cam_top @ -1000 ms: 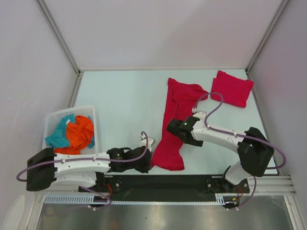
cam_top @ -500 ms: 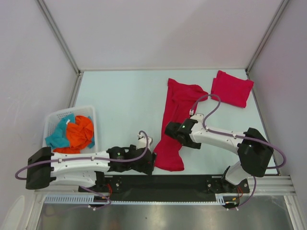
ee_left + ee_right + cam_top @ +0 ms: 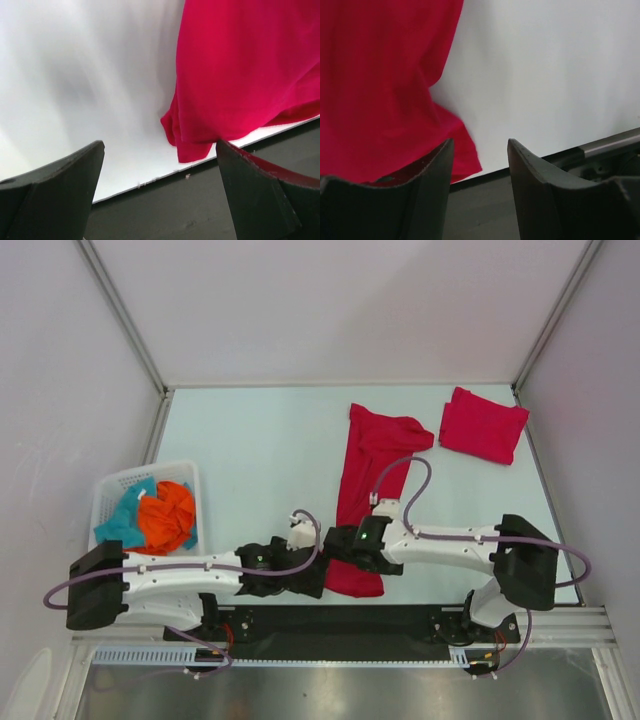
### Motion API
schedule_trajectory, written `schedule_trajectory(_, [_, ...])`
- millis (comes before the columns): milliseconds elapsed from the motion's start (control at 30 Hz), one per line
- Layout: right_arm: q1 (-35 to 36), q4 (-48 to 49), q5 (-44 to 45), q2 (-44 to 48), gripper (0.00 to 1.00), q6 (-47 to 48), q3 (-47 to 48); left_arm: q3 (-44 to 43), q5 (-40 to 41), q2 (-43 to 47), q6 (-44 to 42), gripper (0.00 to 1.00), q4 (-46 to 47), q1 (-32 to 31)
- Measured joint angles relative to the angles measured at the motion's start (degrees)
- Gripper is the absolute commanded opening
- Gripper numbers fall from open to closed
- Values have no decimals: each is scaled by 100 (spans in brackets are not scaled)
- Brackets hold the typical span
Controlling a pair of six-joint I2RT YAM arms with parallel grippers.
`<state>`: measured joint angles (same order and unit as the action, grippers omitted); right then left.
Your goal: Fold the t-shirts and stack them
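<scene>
One crimson t-shirt [image 3: 365, 490] lies as a long lengthwise strip on the table, its near end at the front edge. A second t-shirt [image 3: 483, 425] sits folded at the back right. My left gripper [image 3: 312, 576] hovers just left of the strip's near-left corner, and in the left wrist view the gripper [image 3: 160, 145] stands wide open with that cloth corner [image 3: 192, 147] ahead and nothing between the jaws. My right gripper [image 3: 342, 546] is over the strip's near end. In the right wrist view this gripper [image 3: 480, 142] is open, the red cloth [image 3: 380, 90] beside and under its left finger [image 3: 432, 185].
A white basket [image 3: 108, 486] holding orange cloth [image 3: 165, 515] and teal cloth [image 3: 120, 527] stands at the left. The black front rail [image 3: 330, 622] runs just below the shirt's near end. White walls enclose the pale table [image 3: 250, 455].
My left gripper went from shut to wide open and stayed beside the shirt's near corner. The right gripper travelled down the strip toward the front edge and opened a little wider.
</scene>
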<state>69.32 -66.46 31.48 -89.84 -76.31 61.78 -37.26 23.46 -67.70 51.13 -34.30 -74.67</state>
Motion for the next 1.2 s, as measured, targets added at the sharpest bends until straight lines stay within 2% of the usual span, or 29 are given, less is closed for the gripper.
schedule_trajectory(233, [271, 28, -315, -435, 53, -302, 98, 111, 79, -33, 50, 99, 162, -2])
schedule_trajectory(433, [341, 236, -509, -387, 52, -579, -129, 262, 90, -4, 136, 99, 177, -31])
schedule_trajectory(667, [870, 295, -723, -291, 51, -841, -518, 658, 153, 22, 391, 95, 411, 101])
schedule_trajectory(833, [881, 308, -737, -245, 51, -938, -651, 678, 225, -98, 411, 96, 485, 118])
schedule_trajectory(1200, [881, 367, -695, 33, 41, -1075, -839, 627, 284, -293, 389, 96, 702, 293])
